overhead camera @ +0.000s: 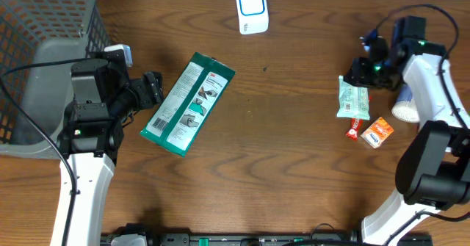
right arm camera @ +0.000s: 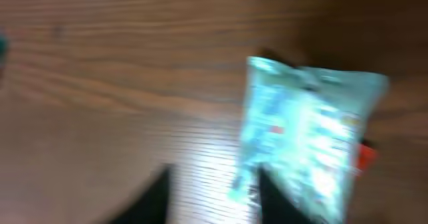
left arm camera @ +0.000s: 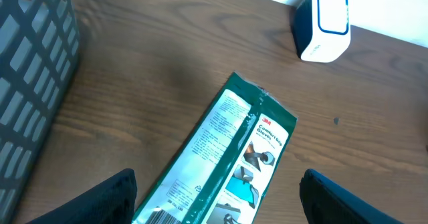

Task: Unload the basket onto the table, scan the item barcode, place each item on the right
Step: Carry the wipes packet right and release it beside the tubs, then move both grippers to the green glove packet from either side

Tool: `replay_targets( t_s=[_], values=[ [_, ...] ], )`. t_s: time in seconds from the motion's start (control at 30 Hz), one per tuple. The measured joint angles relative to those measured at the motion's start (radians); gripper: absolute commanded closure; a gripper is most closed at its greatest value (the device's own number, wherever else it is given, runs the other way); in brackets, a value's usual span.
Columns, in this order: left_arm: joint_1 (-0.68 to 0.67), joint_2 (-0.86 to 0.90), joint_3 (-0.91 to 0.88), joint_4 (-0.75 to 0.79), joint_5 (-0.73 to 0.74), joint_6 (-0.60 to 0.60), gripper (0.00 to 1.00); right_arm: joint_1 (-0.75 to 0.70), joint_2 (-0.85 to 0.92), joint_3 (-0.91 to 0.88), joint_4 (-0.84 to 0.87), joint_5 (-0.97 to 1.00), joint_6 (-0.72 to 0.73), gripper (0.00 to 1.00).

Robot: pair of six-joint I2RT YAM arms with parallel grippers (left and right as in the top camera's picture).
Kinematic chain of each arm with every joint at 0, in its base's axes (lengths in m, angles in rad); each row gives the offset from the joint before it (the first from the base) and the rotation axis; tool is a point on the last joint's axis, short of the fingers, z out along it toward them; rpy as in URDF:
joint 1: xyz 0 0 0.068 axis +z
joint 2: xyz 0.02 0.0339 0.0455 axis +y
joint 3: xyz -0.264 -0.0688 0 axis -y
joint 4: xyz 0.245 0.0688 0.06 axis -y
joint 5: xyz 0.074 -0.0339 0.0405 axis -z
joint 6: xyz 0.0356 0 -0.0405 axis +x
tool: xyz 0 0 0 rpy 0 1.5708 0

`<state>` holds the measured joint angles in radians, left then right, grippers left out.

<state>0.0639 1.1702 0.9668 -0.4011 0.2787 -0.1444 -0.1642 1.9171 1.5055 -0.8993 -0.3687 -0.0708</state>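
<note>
green glove packet (overhead camera: 188, 103) lying flat on the wooden table (overhead camera: 279, 165), printed face up, just ahead of the left gripper (overhead camera: 154, 89). long axis running away from that hand and skewed to its right, near end down between the two fingertips, far end with the brand mark pointing out toward the scanner (overhead camera: 252, 9). white panel of small print along the half on the hand's left, white picture panel along the half on its right. not lifted, not pinched: left fingers (left arm camera: 114, 200) spread wide, one on each side of the near end, clear of both long edges as far as the wrist view shows.

scanner upright beyond the far end, ahead and to the right of the left hand, apart from the packet. grey basket (overhead camera: 44, 26) close on the left hand's left side.

right gripper (overhead camera: 358, 76) well apart from all that, hovering at the far edge of a pale green packet (overhead camera: 352, 99). wrist view there smeared by blur: two dark fingertips a little apart with bare wood in the narrow gap, holding nothing, pale packet just ahead and to the hand's right. cannot tell whether one finger touches it. small orange packet (overhead camera: 377, 132) and white cylinder (overhead camera: 405, 106) near the pale packet.
</note>
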Motion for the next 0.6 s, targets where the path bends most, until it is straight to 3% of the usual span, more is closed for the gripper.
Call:
replay_targets(
  t_s=[0.17, 0.3, 0.5, 0.6],
  values=[
    [0.0, 0.0, 0.0, 0.0, 0.0, 0.0, 0.2, 0.092, -0.007, -0.156, 0.232, 0.019, 0.013, 0.91],
    [0.0, 0.0, 0.0, 0.0, 0.0, 0.0, 0.2, 0.15, -0.007, -0.323, 0.394, 0.159, 0.075, 0.99],
    [0.0, 0.0, 0.0, 0.0, 0.0, 0.0, 0.2, 0.135, -0.013, -0.379, 0.41, 0.403, 0.19, 0.98],
    [0.0, 0.0, 0.0, 0.0, 0.0, 0.0, 0.2, 0.098, -0.019, -0.381, 0.397, 0.416, 0.205, 0.93]
  ],
)
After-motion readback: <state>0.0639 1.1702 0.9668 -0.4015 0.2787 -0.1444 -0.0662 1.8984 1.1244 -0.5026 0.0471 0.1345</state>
